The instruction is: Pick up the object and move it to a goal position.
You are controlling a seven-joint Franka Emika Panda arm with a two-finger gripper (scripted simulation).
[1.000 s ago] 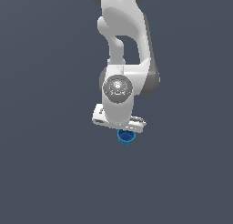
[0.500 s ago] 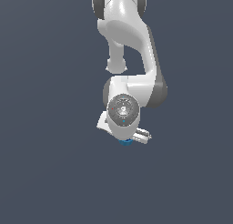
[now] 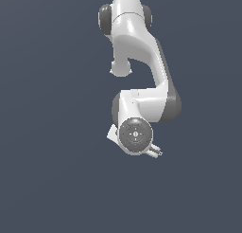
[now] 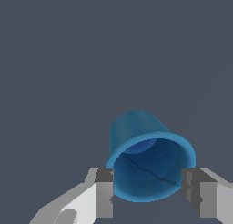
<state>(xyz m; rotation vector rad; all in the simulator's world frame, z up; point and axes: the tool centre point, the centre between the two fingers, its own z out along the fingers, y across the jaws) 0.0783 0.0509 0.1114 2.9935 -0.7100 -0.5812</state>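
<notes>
In the wrist view the object [image 4: 136, 132], a small blue cup with a round rim, lies tilted with its open mouth facing the camera. My gripper [image 4: 148, 187] is open above it, with one finger [image 4: 104, 191] and the other finger [image 4: 193, 193] over opposite sides of the rim. In the exterior view the arm's round wrist flange [image 3: 135, 135] faces the camera and hides the object and the fingers behind it.
A plain dark grey surface [image 3: 52, 180] fills the background in both views. The white arm [image 3: 142, 57] reaches down from the top of the exterior view. Nothing else shows.
The wrist has swung toward the exterior camera with the cup not held. The blue cup, visible under the hand a second ago, is now hidden behind the flange.
</notes>
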